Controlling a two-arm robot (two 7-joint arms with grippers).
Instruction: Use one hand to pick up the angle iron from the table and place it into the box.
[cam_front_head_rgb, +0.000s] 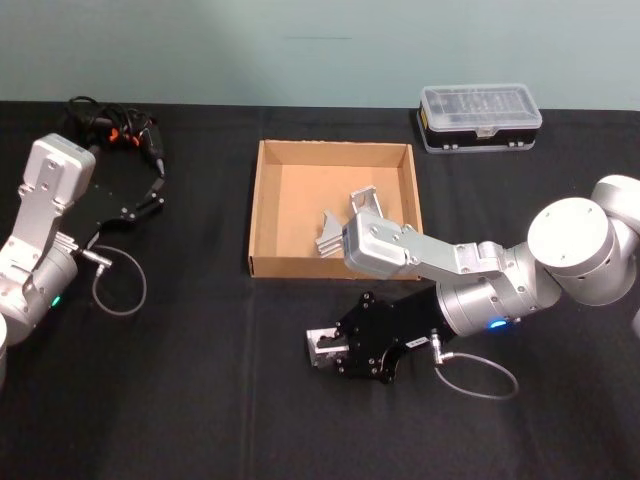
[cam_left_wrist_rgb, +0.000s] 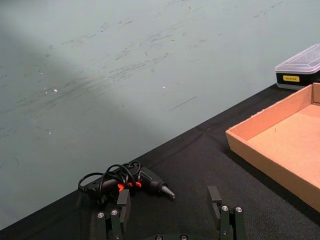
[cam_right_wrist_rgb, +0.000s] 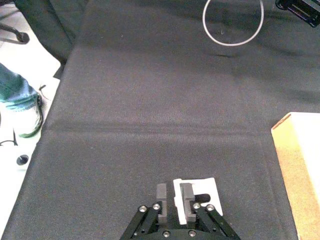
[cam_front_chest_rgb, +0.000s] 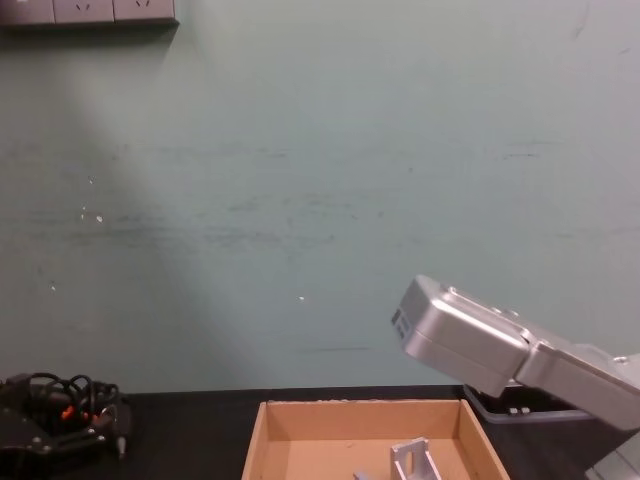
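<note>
Silver angle iron (cam_front_head_rgb: 322, 346) lies on the black counter (cam_front_head_rgb: 200, 380), near side of the box (cam_front_head_rgb: 262, 215), with the right gripper (cam_front_head_rgb: 330, 350) jaws closing on its upright flange. Two more brackets (cam_front_head_rgb: 345, 225) sit inside the box. Left gripper (cam_front_head_rgb: 150, 195) hovers far left, jaws apart.

Uneven, soft overhead light falls on every view. The wall (cam_left_wrist_rgb: 125, 65) carries a broad pale band with darker shade left of it. The table (cam_front_head_rgb: 200, 380) stays matte, with little glare. The angle iron (cam_right_wrist_rgb: 197, 197) looks washed out white. The box (cam_right_wrist_rgb: 300, 165) rim blooms bright
</note>
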